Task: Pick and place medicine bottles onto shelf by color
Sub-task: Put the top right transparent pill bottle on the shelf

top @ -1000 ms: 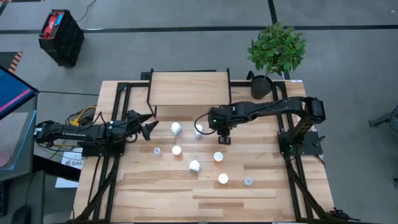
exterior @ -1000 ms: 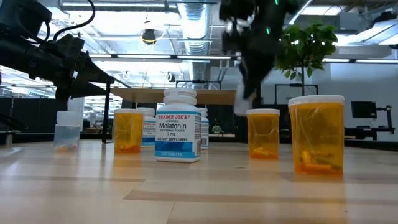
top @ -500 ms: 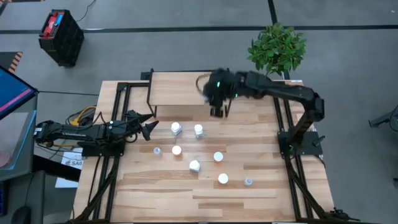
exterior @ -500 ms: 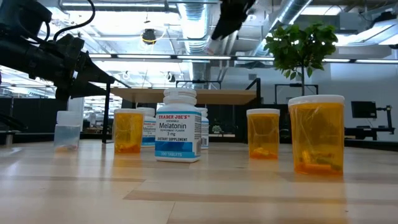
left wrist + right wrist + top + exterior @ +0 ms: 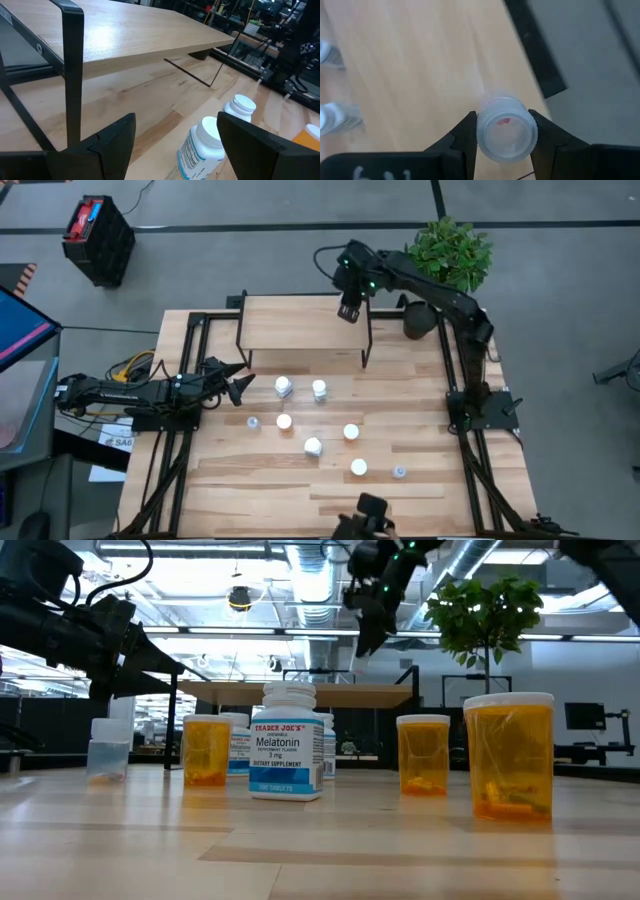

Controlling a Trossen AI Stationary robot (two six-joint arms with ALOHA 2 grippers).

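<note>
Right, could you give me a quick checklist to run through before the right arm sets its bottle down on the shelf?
1. Right gripper clamped on the clear bottle: ok.
2. Bottle above the shelf top, near its right end: ok.
3. Board below the bottle bare: ok.
4. Bottle upright in the grip: cannot tell.
5. Left gripper open, parked off the shelf's left front corner, out of the way: ok.
6. Other bottles on the table, such as the Melatonin bottle, standing apart from the drop spot: ok.
</note>
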